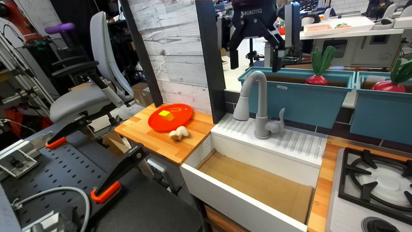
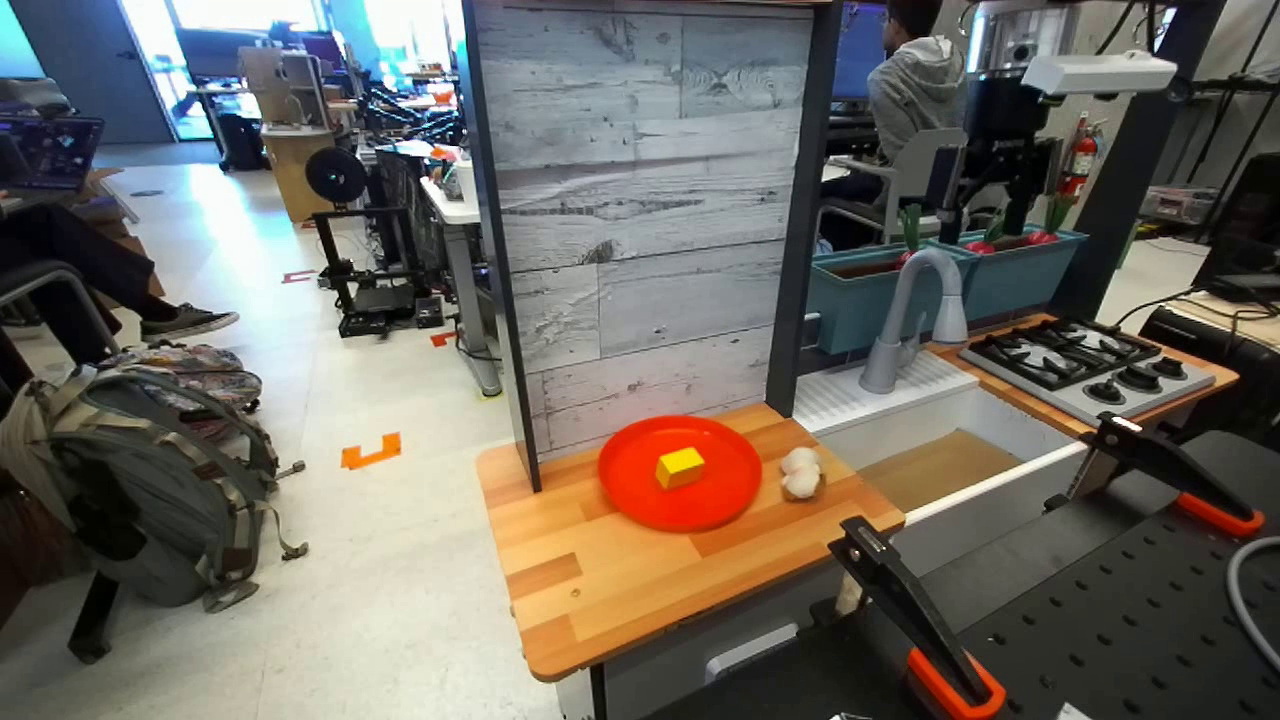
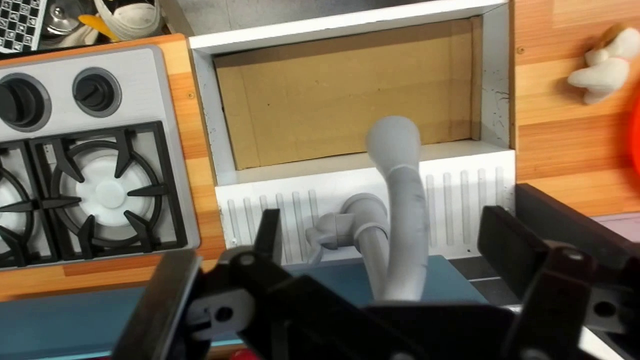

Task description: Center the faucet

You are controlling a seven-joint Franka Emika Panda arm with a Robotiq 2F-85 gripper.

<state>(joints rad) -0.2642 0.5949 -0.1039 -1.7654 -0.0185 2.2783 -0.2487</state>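
The faucet is a grey gooseneck tap that stands upright on the white ridged ledge behind the sink, in both exterior views (image 1: 262, 100) (image 2: 897, 310). Its spout is turned toward the red plate's side. In the wrist view, the faucet (image 3: 407, 215) shows its spout head above its base, over the sink's back edge, with the side lever on the left. My gripper (image 1: 255, 60) is open and empty above the faucet's arch. It also shows in the other exterior view (image 2: 980, 215). In the wrist view, the neck lies between the fingers (image 3: 382, 220), apart from both.
The white sink (image 1: 238, 201) has a cardboard floor. A dark post (image 1: 210, 64) and wood panel (image 1: 180, 48) stand beside the faucet. Teal planters (image 1: 299, 100) hang behind it. A stove (image 1: 386, 180), a red plate (image 1: 154, 120) with a yellow block, and white toys (image 1: 178, 132) flank the sink.
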